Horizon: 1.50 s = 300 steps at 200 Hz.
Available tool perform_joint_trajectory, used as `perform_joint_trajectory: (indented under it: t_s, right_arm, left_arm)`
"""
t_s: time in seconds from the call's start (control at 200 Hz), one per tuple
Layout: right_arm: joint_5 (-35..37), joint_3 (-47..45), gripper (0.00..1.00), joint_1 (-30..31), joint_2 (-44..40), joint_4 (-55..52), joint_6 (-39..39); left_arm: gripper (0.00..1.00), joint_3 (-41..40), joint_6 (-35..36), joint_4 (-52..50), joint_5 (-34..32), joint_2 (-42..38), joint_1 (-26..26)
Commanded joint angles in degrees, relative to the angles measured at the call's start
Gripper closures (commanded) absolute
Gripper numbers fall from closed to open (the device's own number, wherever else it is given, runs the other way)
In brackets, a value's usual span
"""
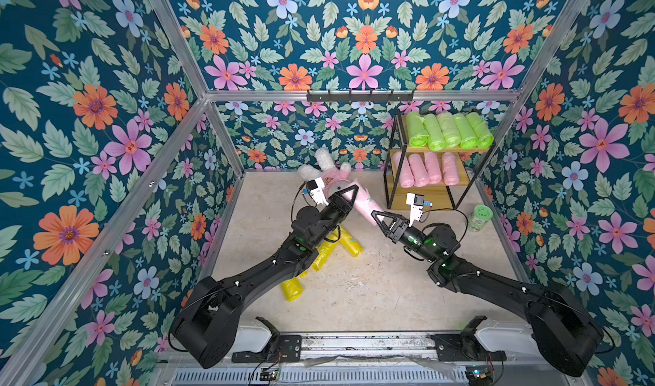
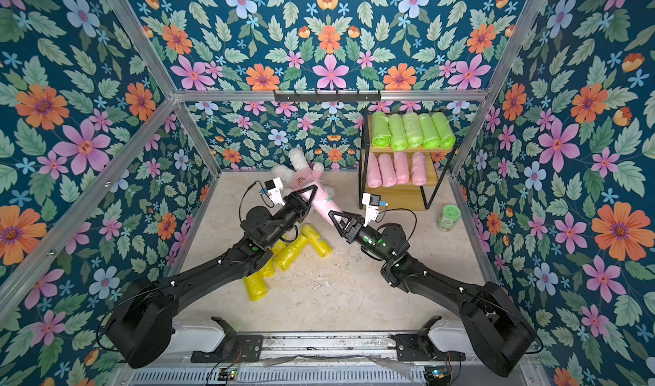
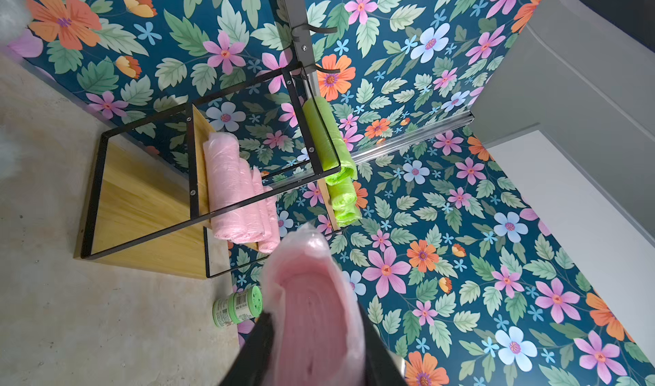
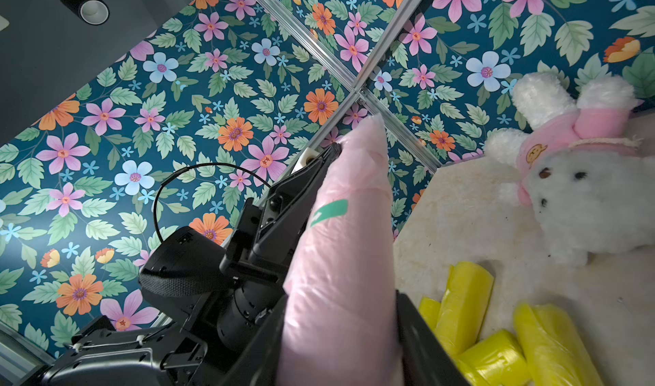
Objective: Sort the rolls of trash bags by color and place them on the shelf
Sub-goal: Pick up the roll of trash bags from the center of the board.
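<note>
A pink roll (image 1: 365, 203) hangs over the table's middle, held between both arms. My left gripper (image 1: 351, 193) is shut on its far end, and the roll (image 3: 312, 295) fills the left wrist view between the black fingers. My right gripper (image 1: 377, 217) is shut on the near end, its jaws pressing both sides of the roll (image 4: 347, 224). The shelf (image 1: 421, 194) stands at the back right, with several green rolls (image 1: 448, 131) on the top board and several pink rolls (image 1: 425, 168) on the middle one. Several yellow rolls (image 1: 336, 246) lie on the table, partly under my left arm.
A white plush rabbit (image 1: 329, 170) in a pink hat lies against the back wall, just behind my left gripper. A small green jar (image 1: 480, 217) stands right of the shelf. A black hook rail (image 1: 359, 96) runs along the back frame. Floral walls close three sides.
</note>
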Motion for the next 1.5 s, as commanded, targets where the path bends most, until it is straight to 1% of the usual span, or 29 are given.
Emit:
perform_joint_trajectory:
  t_s: [0.0,0.05,0.155,0.215,0.42,0.545,0.71,0.97,1.105,1.245,1.38,1.495]
  right_arm:
    - [0.32,-0.3,0.61,-0.22,-1.06,1.14,0.26]
    - [0.63,-0.41,0.63,-0.71,-1.68,0.06,-0.07]
    - [0.56,-0.59,0.67,-1.83,-2.58,-1.68,-0.86]
    - [0.32,-0.59,0.69,-2.59,-2.98,-2.73,-1.21]
    - [-0.44,-1.44,0.72,-5.46,-5.95,-5.93,-1.93]
    - [-0.83,-1.81,0.73,-8.2,-8.9,-10.59,-3.13]
    - [-2.37,-1.82,0.74,-13.96,-13.0,-18.73,-5.07]
    - [-4.53,-1.3,0.75,-26.64,-19.77,-31.05,-8.23]
    - [-4.72,-0.96,0.75,-33.16,-22.2,-35.7,-9.36]
    - [-5.07,-0.52,0.75,-38.33,-22.79,-38.16,-9.85]
    - [-4.97,0.15,0.75,-41.9,-22.47,-39.15,-10.51]
    - [-3.52,1.61,0.75,-44.18,-21.87,-40.22,-11.7]
  left_arm:
    - [0.61,-0.19,-0.11,3.59,0.82,0.0,-0.01]
    - [0.56,-0.25,0.31,3.43,0.73,0.05,0.0]
    - [0.42,-0.23,2.28,1.8,0.6,-0.02,0.03]
    - [0.36,-0.41,3.73,0.71,0.14,-0.34,0.17]
    - [0.21,-1.24,7.6,-3.08,-1.06,-1.39,0.64]
    - [0.15,-2.22,10.11,-5.32,-1.04,-2.18,1.62]
    - [0.12,-1.36,17.03,-12.35,-1.31,-3.68,3.1]
    - [0.13,4.41,32.53,-27.68,-0.7,-4.22,3.5]
    - [0.13,7.25,38.89,-33.27,0.31,-4.31,3.5]
    - [0.13,9.17,42.23,-36.11,0.72,-4.33,3.5]
    - [0.13,9.54,42.78,-36.33,1.35,-4.28,3.42]
    - [0.14,9.61,42.54,-35.73,2.64,-3.44,3.41]
